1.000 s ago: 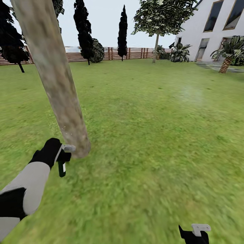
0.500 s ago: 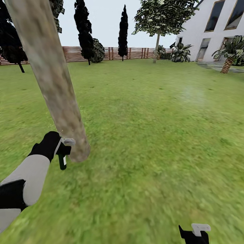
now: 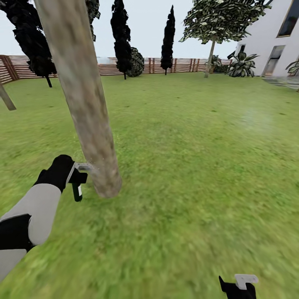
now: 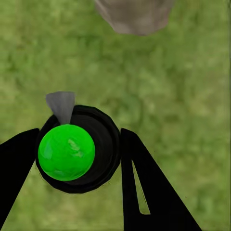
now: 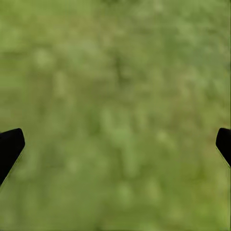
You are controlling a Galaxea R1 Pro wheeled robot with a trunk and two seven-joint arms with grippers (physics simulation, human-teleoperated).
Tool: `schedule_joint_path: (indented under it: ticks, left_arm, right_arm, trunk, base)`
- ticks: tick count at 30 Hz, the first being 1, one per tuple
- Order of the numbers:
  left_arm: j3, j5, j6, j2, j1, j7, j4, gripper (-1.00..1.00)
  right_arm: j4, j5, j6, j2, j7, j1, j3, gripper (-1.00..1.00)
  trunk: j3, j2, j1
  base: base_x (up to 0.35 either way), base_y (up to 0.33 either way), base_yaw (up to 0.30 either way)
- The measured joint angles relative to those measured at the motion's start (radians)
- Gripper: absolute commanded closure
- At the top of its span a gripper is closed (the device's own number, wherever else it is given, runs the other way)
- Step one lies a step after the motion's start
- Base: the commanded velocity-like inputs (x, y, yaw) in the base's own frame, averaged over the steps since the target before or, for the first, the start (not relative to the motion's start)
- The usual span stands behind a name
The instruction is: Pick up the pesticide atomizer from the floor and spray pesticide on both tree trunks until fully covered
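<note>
A thick, mottled grey-brown tree trunk point(image 3: 85, 104) rises from the grass at the left. Just left of its base, my left gripper point(image 3: 77, 182) is shut on the pesticide atomizer point(image 3: 77, 192), a small dark bottle hanging below the fingers. From the left wrist view the atomizer point(image 4: 77, 149) is a black round body with a bright green top, held between both fingers, its grey nozzle aimed at the trunk point(image 4: 134, 14). A second tree point(image 3: 209, 62) stands far off by the fence. My right gripper point(image 3: 238, 286) hangs low at the right, open over bare grass point(image 5: 115, 115).
Green lawn spreads all around. A brown slat fence point(image 3: 104, 68) runs along the back, with black columnar trees point(image 3: 120, 37) before it. A white house point(image 3: 274, 45) stands at the far right. Another leaning trunk point(image 3: 6, 97) shows at the left edge.
The camera has turned left, shifting the whole scene rightward. My left gripper with the atomizer has risen a little beside the trunk's base. The right gripper has not moved.
</note>
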Motion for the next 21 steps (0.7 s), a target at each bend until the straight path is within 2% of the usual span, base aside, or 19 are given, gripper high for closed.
schedule_joint_path:
  ticks: [11, 21]
  left_arm:
    - [-0.001, 0.000, 0.000, 0.003, -0.001, 0.000, 0.001, 1.00]
    - [-0.001, 0.000, -0.001, 0.000, 0.000, 0.000, 0.002, 1.00]
  right_arm:
    - [0.001, 0.000, 0.001, -0.008, 0.000, 0.000, 0.001, -1.00]
    - [0.001, 0.000, 0.001, -0.007, 0.000, 0.000, 0.002, -1.00]
  trunk:
    - [0.000, 0.000, 0.000]
    - [0.000, 0.000, 0.000]
  base:
    - [0.262, -0.160, 0.001]
    - [0.009, -0.273, 0.000]
